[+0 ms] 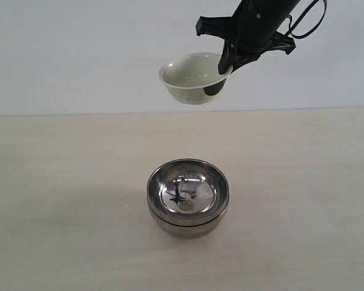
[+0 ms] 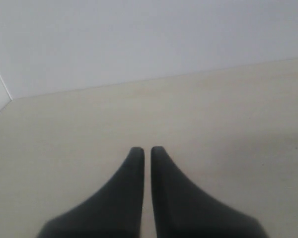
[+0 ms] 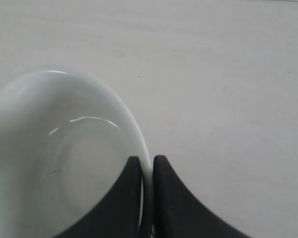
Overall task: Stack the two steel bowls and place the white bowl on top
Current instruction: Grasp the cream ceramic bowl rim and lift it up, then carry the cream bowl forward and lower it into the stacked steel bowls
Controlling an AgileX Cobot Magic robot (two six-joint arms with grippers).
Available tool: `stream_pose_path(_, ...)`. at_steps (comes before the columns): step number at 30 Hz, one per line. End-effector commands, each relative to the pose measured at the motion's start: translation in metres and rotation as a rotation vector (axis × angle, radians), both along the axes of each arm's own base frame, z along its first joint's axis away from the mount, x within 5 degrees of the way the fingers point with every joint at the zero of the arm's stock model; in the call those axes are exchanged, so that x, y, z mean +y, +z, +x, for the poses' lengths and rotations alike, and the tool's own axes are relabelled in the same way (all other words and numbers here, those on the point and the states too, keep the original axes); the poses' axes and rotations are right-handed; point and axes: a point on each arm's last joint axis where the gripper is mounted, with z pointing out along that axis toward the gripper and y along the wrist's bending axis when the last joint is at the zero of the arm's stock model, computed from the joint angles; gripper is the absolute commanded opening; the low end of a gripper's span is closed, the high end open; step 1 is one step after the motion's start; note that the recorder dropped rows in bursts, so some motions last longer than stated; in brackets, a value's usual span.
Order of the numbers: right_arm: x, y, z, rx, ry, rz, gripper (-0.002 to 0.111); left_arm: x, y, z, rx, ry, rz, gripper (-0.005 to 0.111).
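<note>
The two steel bowls [image 1: 188,197] sit nested one inside the other on the table, in the middle of the exterior view. High above and behind them hangs the white bowl [image 1: 193,77], tilted a little, with my right gripper [image 1: 221,74] shut on its rim, one finger inside and one outside. In the right wrist view the white bowl [image 3: 59,158] fills one side and the right gripper [image 3: 147,159] pinches its wall. My left gripper [image 2: 144,150] is shut over bare table, holding nothing; it does not appear in the exterior view.
The pale wooden table [image 1: 60,182] stretches around the steel bowls. A white wall [image 1: 79,54] stands behind it. The right arm [image 1: 261,24] reaches in from the upper right.
</note>
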Motion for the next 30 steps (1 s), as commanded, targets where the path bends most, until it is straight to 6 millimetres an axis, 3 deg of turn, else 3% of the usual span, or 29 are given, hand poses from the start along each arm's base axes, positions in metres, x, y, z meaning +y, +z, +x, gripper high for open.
stream_pose_path(1, -0.008, 0.006, -0.018, -0.023, -0.014, -0.008, 0.0, 0.0, 0.0, 0.0, -0.009, 0.003, -0.018, 0.004)
stream_pose_path(7, -0.014, -0.017, -0.052, -0.009, -0.006, 0.054, 0.0, 0.0, 0.0, 0.0, -0.009, 0.003, -0.018, 0.004)
stream_pose_path(11, -0.022, -0.047, -0.084, 0.028, 0.015, 0.063, 0.0, 0.0, 0.0, 0.0, -0.009, 0.003, -0.018, 0.004)
stream_pose_path(15, -0.021, -0.068, -0.099, 0.035, 0.019, 0.083, 0.0, 0.0, 0.0, 0.0, -0.009, 0.003, -0.018, 0.004)
stream_pose_path(19, -0.008, -0.085, -0.109, 0.033, 0.022, 0.136, 0.0, 0.0, 0.0, 0.0, -0.009, 0.003, -0.018, 0.004)
stream_pose_path(22, 0.003, -0.086, -0.112, 0.011, 0.034, 0.145, 0.0, 0.0, 0.0, 0.0, -0.009, 0.003, -0.018, 0.004)
stream_pose_path(30, 0.008, -0.109, -0.106, 0.055, 0.026, 0.124, 0.0, 0.0, 0.0, 0.0, -0.009, 0.003, -0.018, 0.004)
